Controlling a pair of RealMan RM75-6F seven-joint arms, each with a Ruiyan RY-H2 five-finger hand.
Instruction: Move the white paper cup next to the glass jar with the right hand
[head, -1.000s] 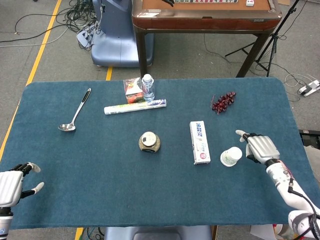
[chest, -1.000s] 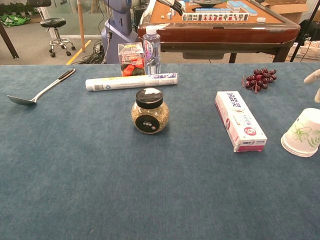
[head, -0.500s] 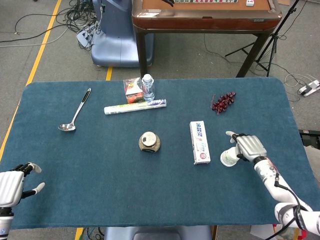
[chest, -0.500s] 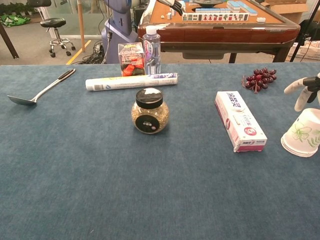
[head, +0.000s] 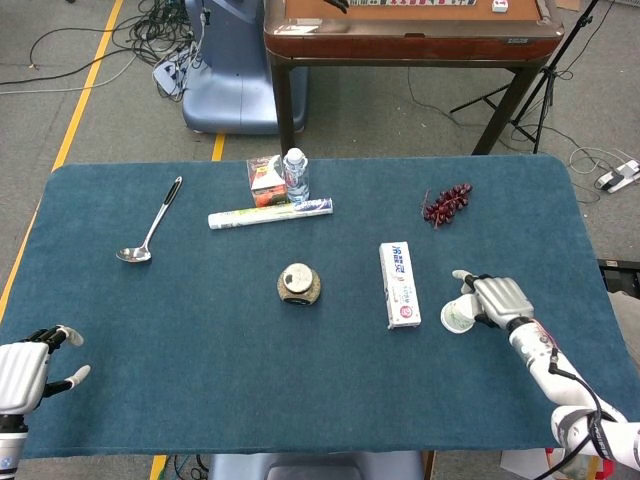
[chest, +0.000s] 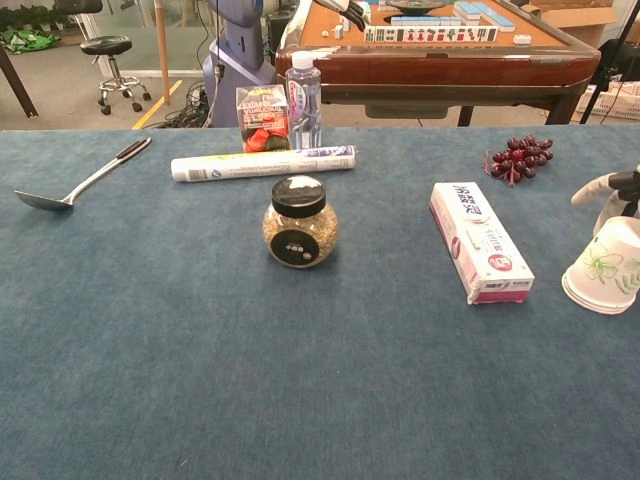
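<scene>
The white paper cup (head: 459, 316) with a green print stands upside down on the blue table, right of the toothpaste box; the chest view shows this cup (chest: 603, 266) at the right edge. My right hand (head: 500, 298) is right beside it on its far right side, fingers apart, reaching behind the cup; I cannot tell if it touches. The glass jar (head: 299, 283) with a black lid stands upright mid-table, the same jar (chest: 299, 223) centred in the chest view, far left of the cup. My left hand (head: 25, 372) hovers open at the near left corner.
A toothpaste box (head: 399, 283) lies between jar and cup. Grapes (head: 446, 203) sit behind the right hand. A rolled tube (head: 270, 213), water bottle (head: 295, 175) and small red box (head: 265, 180) stand at the back, a ladle (head: 150, 225) at the left.
My right hand has moved left up to the cup, its fingers now behind it. The cup has barely shifted. The left hand has stayed still.
</scene>
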